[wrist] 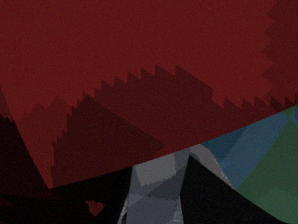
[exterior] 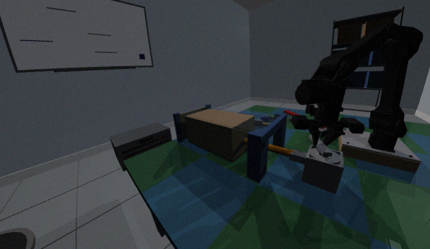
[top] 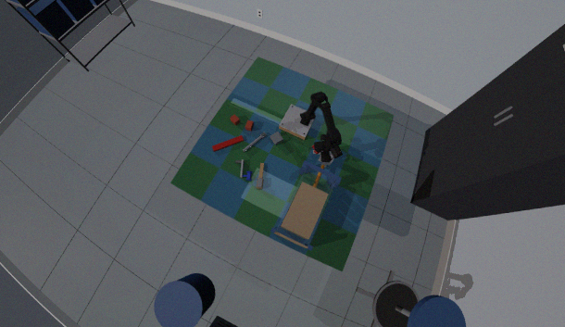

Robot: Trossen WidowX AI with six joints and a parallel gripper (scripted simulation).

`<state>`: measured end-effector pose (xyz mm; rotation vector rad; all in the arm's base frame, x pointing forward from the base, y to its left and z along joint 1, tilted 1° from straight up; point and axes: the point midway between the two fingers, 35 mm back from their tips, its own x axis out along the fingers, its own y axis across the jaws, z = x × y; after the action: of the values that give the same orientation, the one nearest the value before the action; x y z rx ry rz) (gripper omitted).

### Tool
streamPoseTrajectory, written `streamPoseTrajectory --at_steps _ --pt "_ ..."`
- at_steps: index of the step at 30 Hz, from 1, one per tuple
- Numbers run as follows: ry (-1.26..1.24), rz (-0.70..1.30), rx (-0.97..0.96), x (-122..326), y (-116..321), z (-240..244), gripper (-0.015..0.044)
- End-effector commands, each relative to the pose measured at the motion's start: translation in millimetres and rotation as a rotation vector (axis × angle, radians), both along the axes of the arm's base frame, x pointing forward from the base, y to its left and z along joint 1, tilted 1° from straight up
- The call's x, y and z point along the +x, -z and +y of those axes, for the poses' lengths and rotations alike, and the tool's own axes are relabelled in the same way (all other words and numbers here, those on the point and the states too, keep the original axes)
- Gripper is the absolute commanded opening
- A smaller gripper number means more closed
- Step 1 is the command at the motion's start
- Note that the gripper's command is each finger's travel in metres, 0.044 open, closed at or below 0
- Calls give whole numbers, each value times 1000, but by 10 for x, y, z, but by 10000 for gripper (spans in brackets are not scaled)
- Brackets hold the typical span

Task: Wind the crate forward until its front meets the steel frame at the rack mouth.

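Observation:
My gripper (exterior: 323,144) (wrist: 158,158) points down over the winch and is shut on the winch handle. The handle's grey part (wrist: 156,172) stands between the fingers, and its red part (wrist: 150,40) fills most of the wrist view. The grey winch (exterior: 322,173) is below the fingers; whether the key is fully in its hole is hidden. An orange strap (exterior: 279,149) (top: 317,179) runs from the winch through the blue steel frame (exterior: 257,156) to the crate. The tan crate (exterior: 218,118) (top: 304,210) sits flat behind the frame, with a gap between its front and the frame.
A red bar (top: 228,143), a wrench (top: 255,143), a hammer (top: 261,174), a blue tool (top: 248,176), a grey block (top: 276,138) and two red blocks (top: 234,119) (top: 249,125) lie on the checkered bench. The arm's base plate (top: 292,119) (exterior: 405,154) is beyond the winch.

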<state>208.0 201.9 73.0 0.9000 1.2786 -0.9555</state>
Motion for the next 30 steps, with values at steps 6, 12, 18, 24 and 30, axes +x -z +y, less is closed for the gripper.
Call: streamPoseTrajectory --at_steps 6,12,18,24,30 --pt "-83 3 -4 38 39 16 0" --pt "-83 3 -4 38 39 16 0" --pt "-42 3 -4 19 40 8 0" --pt "-61 0 0 20 0 6 157" --pt "-61 0 0 20 0 6 315"
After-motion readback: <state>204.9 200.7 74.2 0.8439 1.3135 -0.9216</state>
